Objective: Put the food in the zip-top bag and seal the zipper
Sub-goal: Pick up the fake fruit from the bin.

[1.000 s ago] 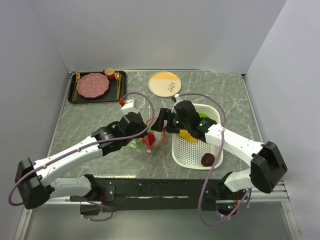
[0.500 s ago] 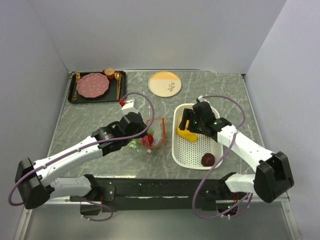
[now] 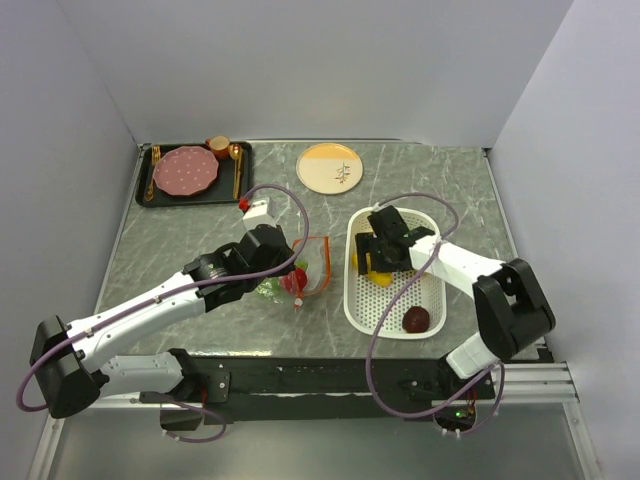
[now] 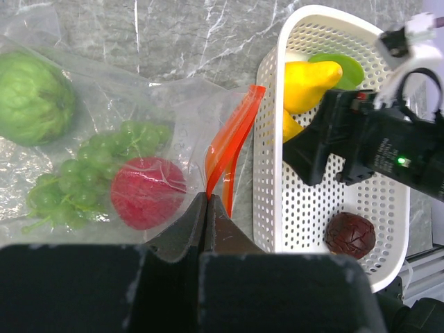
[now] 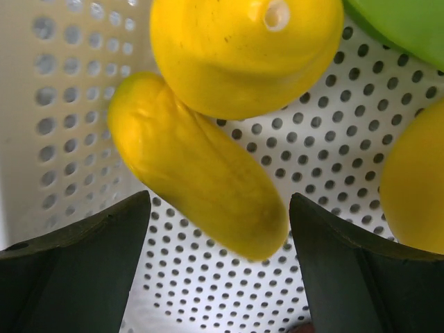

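From above, the left gripper (image 3: 296,281) is clamped on the 10 o'clock end of the zipper (image 3: 322,262). The zip-top bag (image 3: 275,286) lies mid-table. At the bag's 3 o'clock, the right gripper (image 3: 369,262) hangs with its jaws spread inside the white basket (image 3: 352,305), over the yellow pieces (image 3: 373,271). A dark maroon ball (image 3: 416,318) sits in the basket's 5 o'clock corner.

The left wrist view shows the fingers pinched shut on the orange-red strip. Inside the bag, the red ball (image 4: 147,192) is at their 10 o'clock, with the green grapes (image 4: 83,173) and the green leafy piece (image 4: 31,97) beyond.

In the right wrist view, the fingers (image 5: 76,270) stand wide apart either side of a long yellow piece (image 5: 201,187) on the basket floor. A rounder yellow piece (image 5: 243,48) touches it at 12 o'clock.
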{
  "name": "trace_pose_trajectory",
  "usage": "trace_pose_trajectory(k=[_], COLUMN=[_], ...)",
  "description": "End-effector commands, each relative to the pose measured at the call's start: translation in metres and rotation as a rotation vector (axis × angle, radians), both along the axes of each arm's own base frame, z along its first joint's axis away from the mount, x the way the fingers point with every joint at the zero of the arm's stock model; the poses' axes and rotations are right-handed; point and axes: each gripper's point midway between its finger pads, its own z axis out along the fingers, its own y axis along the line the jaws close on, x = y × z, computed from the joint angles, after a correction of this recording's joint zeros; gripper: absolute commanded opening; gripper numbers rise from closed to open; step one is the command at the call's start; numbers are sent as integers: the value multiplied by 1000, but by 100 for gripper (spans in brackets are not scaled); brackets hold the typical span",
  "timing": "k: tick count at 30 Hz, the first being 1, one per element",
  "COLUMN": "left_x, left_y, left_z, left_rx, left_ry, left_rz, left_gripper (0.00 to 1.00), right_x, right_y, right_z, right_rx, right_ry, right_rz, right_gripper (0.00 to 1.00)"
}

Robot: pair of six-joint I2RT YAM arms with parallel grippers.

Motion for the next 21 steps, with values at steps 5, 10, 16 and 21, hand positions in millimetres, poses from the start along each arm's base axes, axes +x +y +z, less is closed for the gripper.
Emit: trace_pose_trajectory(k=[5, 10, 16, 21], left_x=[4, 6, 5, 5], left_y=[-1, -4, -7, -5], left_z=[10, 8, 7, 8], left_rx=[-28, -17, -22, -16], left_ry=[-29, -27, -23, -23], left_rz=[13, 3, -7, -4], left_gripper=[1, 1, 1, 1], right_x=[6, -4, -11, -13], right_y=[10, 13, 17, 22], right_z=[10, 15, 17, 36], right_rx=[56, 101, 137, 181], right_ry=[-27, -32, -11, -44], right_rz=[14, 20, 29, 45], right_gripper=[74, 49, 27, 21])
